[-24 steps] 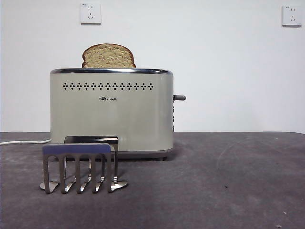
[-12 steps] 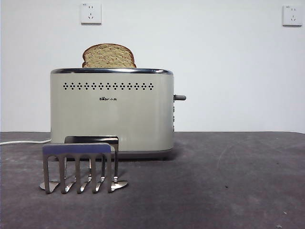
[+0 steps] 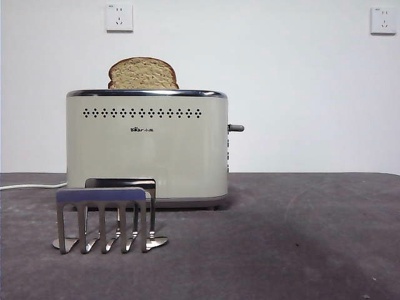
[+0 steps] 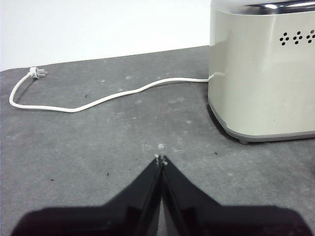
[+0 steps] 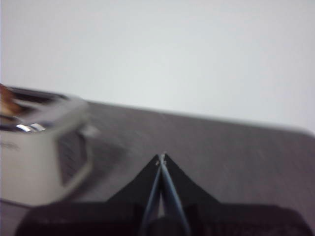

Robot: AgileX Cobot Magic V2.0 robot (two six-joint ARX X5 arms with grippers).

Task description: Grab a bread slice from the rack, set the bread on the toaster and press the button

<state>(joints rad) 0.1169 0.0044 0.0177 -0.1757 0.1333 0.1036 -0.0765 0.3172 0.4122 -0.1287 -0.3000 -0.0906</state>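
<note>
The slice of bread [image 3: 142, 74] stands upright in the slot of the cream toaster [image 3: 147, 147], its rounded top showing above the chrome rim. The button [image 3: 235, 128] sticks out from the toaster's right end. The metal rack [image 3: 103, 219] stands empty in front of the toaster. My left gripper [image 4: 161, 160] is shut and empty above the table, beside the toaster's side [image 4: 266, 69]. My right gripper [image 5: 161, 157] is shut and empty, off to the side of the toaster [image 5: 37, 147], where the bread's edge [image 5: 7, 104] shows. Neither gripper shows in the front view.
A white power cord [image 4: 98, 98] runs over the dark grey table [image 3: 300, 237] from the toaster to its loose plug [image 4: 37, 73]. Two wall sockets [image 3: 119, 17] sit on the white wall behind.
</note>
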